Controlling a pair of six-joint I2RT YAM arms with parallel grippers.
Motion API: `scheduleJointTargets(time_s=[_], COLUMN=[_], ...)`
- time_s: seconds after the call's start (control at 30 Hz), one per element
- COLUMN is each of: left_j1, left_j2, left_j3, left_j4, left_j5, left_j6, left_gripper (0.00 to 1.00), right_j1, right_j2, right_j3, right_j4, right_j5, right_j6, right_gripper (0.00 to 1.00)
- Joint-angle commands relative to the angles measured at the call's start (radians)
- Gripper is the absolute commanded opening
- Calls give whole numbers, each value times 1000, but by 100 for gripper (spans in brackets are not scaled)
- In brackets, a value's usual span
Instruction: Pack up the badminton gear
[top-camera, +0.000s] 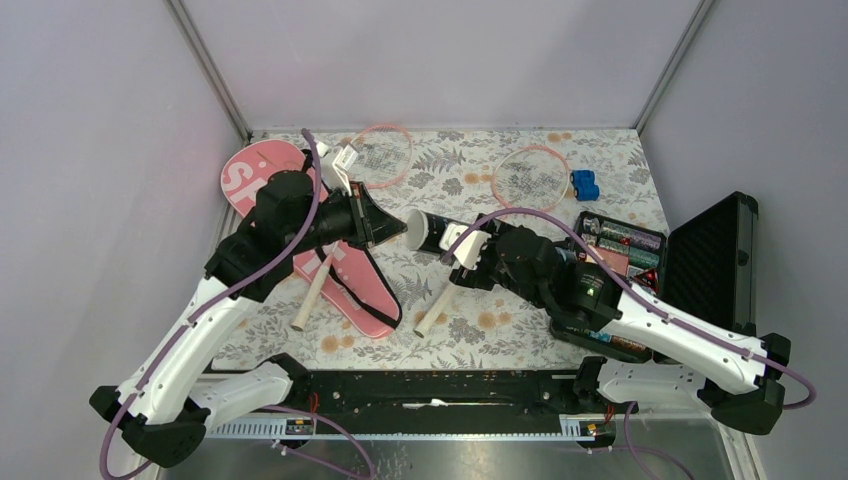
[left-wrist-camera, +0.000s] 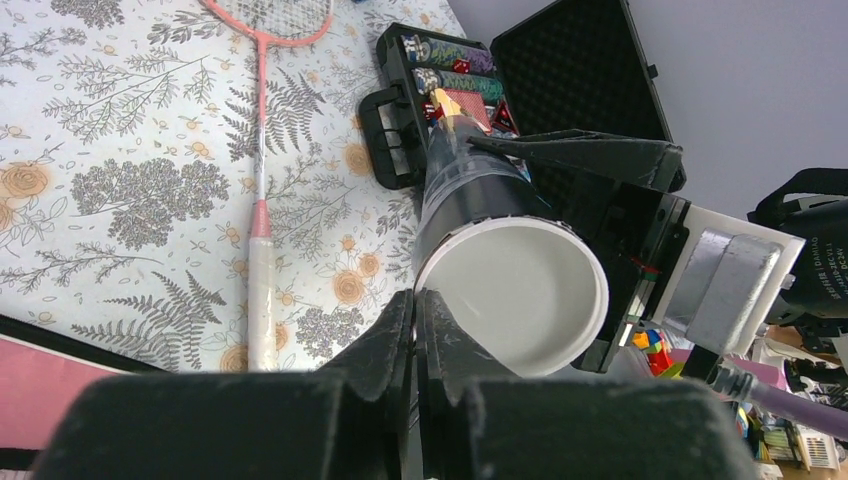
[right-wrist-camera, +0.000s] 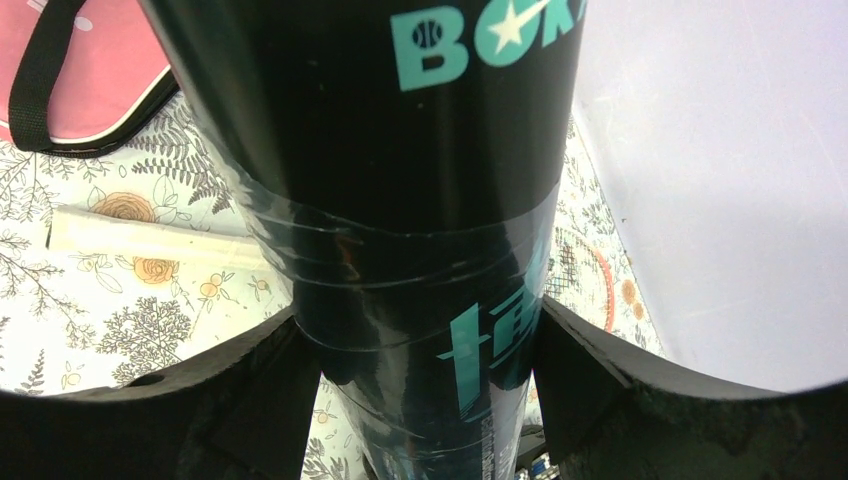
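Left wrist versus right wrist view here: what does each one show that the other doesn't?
Only the left wrist: the black cylindrical tube's white lid, the shut left gripper in front of it, and the open black case of patterned rolls. Only the right wrist: the tube's teal print and the black strap on the long pink bag. Both: the tube clamped in the right gripper, a cream racket handle, the floral tablecloth.

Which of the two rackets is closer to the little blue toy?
The racket on the right: its head lies beside the blue toy; the other racket lies left, by the pink bag.
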Motion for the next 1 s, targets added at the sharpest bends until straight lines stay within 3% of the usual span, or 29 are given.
scheduleJointTargets(time_s=[0.0, 0.07, 0.17, 0.33, 0.57, 0.8, 0.97], left_j1=[-9, -9, -12, -12, -12, -11, -13], left_j2=[-7, -5, -17, -35, -26, -10, -26], left_j3=[-10, -8, -6, -3, 18, 81, 89], left_j4=[-6, -13, -8, -8, -11, -87, -88], left_j5=[-48, -41, -38, -37, -22, -74, -72], left_j6=[41, 45, 48, 60, 46, 64, 61], left_gripper=[6, 9, 22, 34, 35, 24, 27], right_j1=[5, 4, 5, 4, 4, 4, 4], right_j2=[-22, -26, -35, -32, -19, -16, -2], right_j3=[-14, -18, -30, -45, -45, -63, -52], right_j4=[136, 128, 130, 137, 126, 128, 109], right_j5=[-28, -49, -61, -105, -114, -88, -75], right_j6=[-52, -48, -31, -31, -36, -34, -31], right_gripper=[31, 31, 31, 31, 31, 31, 31])
